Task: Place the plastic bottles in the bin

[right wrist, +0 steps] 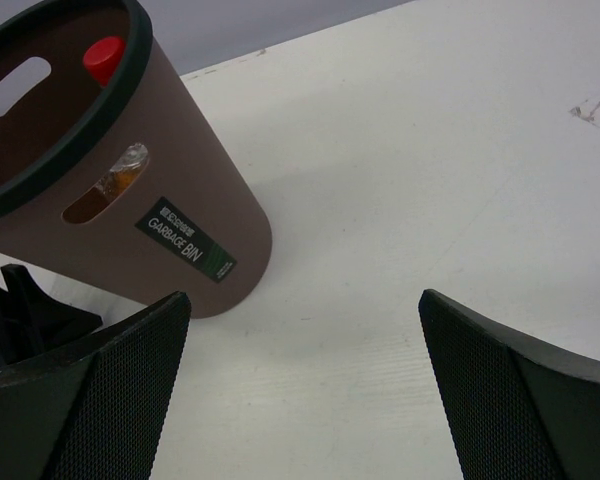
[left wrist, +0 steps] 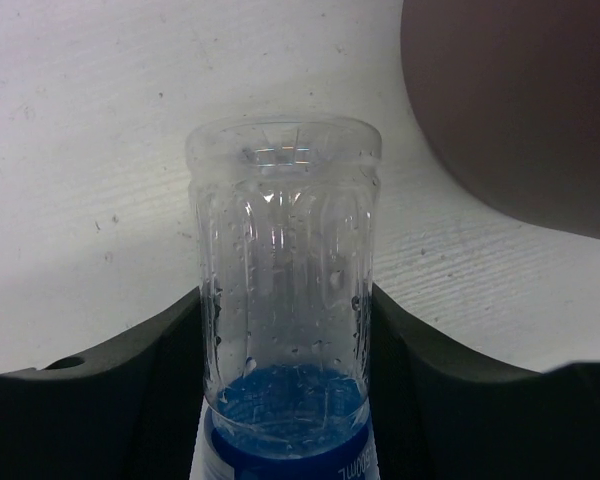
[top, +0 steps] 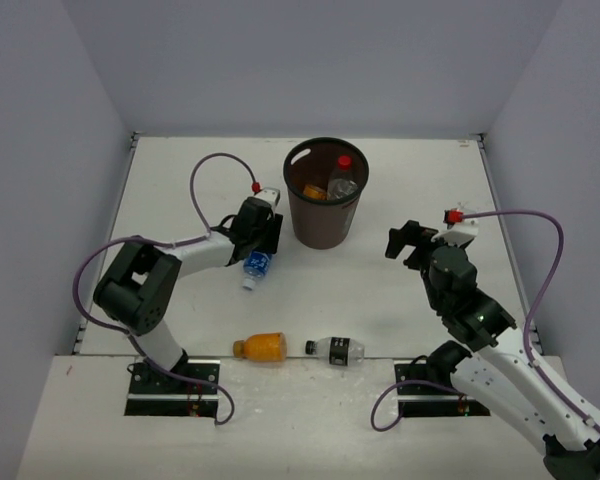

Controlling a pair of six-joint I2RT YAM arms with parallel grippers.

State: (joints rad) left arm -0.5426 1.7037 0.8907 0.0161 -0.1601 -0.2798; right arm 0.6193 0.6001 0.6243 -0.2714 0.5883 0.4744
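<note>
Bottles are found in two places: inside the bin (top: 325, 225) and out on the white counter (top: 410, 170). The bin, a tapered dark brown bucket with a black rim, is stood upright toward the far middle of the counter. Within it a red-capped bottle (top: 344, 175) is leant against the right wall, and an orange shape (top: 314, 190) is seen beside it (the same orange is glimpsed through the handle slot in the right wrist view).

The left gripper (top: 259, 247) is pressed onto the blue-labelled bottle (top: 257, 265), just left of the bin's foot. In the left wrist view the bottle's clear, droplet-speckled body is pinched between the two dark fingers (left wrist: 130, 400), one touching each side, with the base pointed away from the camera and the blue label nearest the wrist. From above, its white cap is pointed toward the near edge. Whether the bottle is rested on the counter or raised off it cannot be told.

The right gripper (top: 404, 243) is held spread wide to the right of the bin, apart from it; only bare counter is seen between its mesh-faced fingers (right wrist: 90, 400), and it is faced toward the bin's labelled side.

Two bottles are laid on their sides near the arm bases: a stubby orange bottle (top: 262, 346) and, just to its right, a black-capped bottle (top: 337, 349), not touching.
</note>
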